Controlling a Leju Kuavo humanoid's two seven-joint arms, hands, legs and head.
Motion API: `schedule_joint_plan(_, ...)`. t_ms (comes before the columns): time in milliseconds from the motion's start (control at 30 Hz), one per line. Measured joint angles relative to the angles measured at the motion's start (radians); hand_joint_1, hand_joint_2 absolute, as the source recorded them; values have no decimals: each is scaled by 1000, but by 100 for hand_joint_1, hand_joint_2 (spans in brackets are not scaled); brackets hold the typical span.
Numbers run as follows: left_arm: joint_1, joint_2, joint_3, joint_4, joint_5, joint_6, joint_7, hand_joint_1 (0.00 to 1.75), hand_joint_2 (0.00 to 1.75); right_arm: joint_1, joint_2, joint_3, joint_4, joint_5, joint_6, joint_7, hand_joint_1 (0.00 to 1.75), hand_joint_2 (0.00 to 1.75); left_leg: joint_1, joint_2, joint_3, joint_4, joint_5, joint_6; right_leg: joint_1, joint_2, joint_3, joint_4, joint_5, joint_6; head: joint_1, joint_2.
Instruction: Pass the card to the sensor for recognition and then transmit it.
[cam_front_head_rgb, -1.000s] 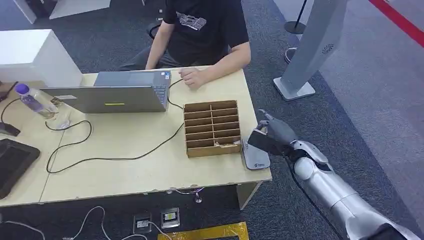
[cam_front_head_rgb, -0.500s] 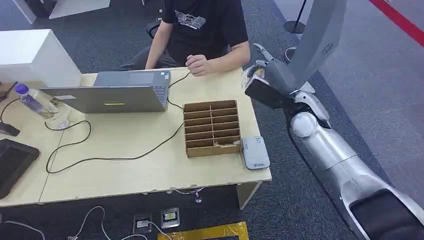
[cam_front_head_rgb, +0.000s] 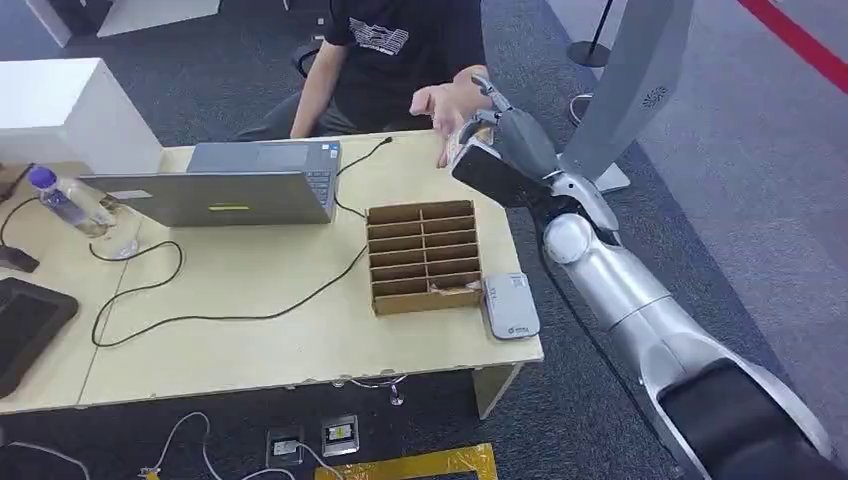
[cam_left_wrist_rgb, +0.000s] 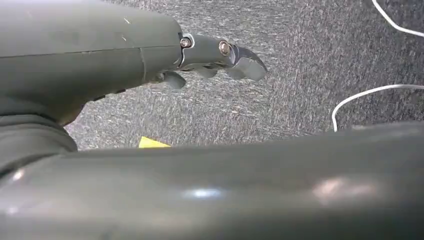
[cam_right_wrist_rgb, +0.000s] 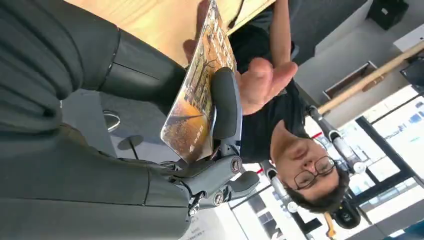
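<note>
Card sits pinched in the right hand, a dark finger pressed across its printed face and the thumb behind; its lower end is in plain view. Its long axis runs out from the hand toward a person's hand, which hovers open just beyond the card's far edge, above the far corner of the table. From the head view the card is barely distinguishable. Near the table's front edge lies the sensor, beside a wooden divider box. The left hand hangs over carpet, fingers curled around nothing.
</note>
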Motion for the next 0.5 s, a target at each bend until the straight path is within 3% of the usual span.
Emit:
schedule_joint_plan(167,0,0,0,0,-2,5,0,0,0,-2,11,0,19,0,0,-1,175,175,0,0,0,0,0,0,0,0,0,0,0,0,0,0)
schedule_joint_plan(300,0,0,-2,0,-7,58,-1,0,0,-8,30,-1,46,-14,16,2,175,175,0,0,0,0,0,0,0,1,-1,1,0,0,0,0)
schedule_joint_plan(500,1,-1,-12,0,-10,22,0,0,0,5,72,0,113,-25,11,-11,175,175,0,0,0,0,0,0,0,1,-1,1,0,0,0,0)
